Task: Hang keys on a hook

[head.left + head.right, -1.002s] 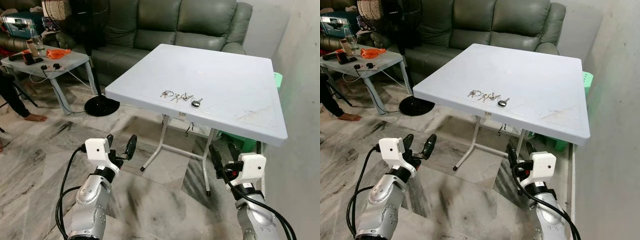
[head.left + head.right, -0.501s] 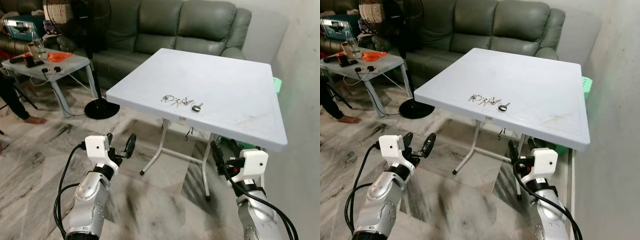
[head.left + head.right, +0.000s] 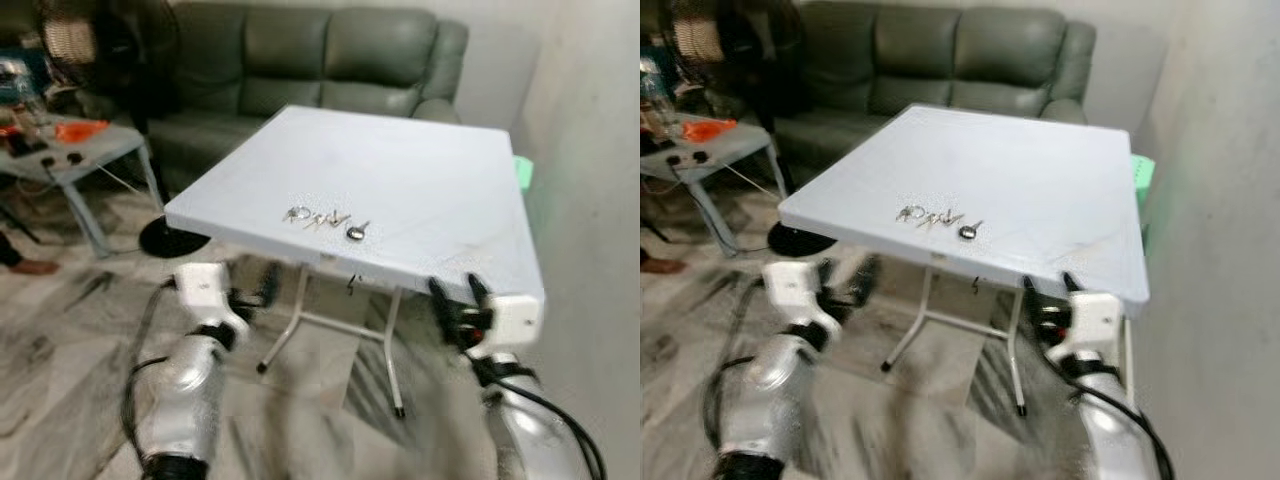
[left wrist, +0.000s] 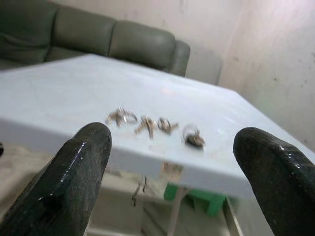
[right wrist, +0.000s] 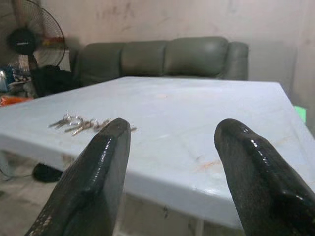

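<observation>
A bunch of keys [image 3: 325, 218] with a dark fob lies near the front edge of the white folding table [image 3: 420, 190]. The keys [image 4: 152, 125] lie ahead of my left fingers [image 4: 78, 177], and the keys [image 5: 81, 123] also lie past my right fingers [image 5: 98, 172]. Both arms are raised in front of the table, the grippers higher than its top. My left gripper [image 3: 250, 285] is open and empty, left of the keys. My right gripper [image 3: 453, 297] is open and empty, in front of the table's front right corner. The head views are blurred.
A dark green sofa [image 3: 300, 60] stands behind the table. A low grey side table [image 3: 70, 150] with small items and a standing fan [image 3: 700, 40] are at the left. A plain wall [image 3: 590, 150] runs close along the right. A green stool [image 3: 1140, 175] sits by it.
The whole picture has shifted and blurred: the camera has moved closer to the table. Both grippers are now higher against the table's front edge, still open.
</observation>
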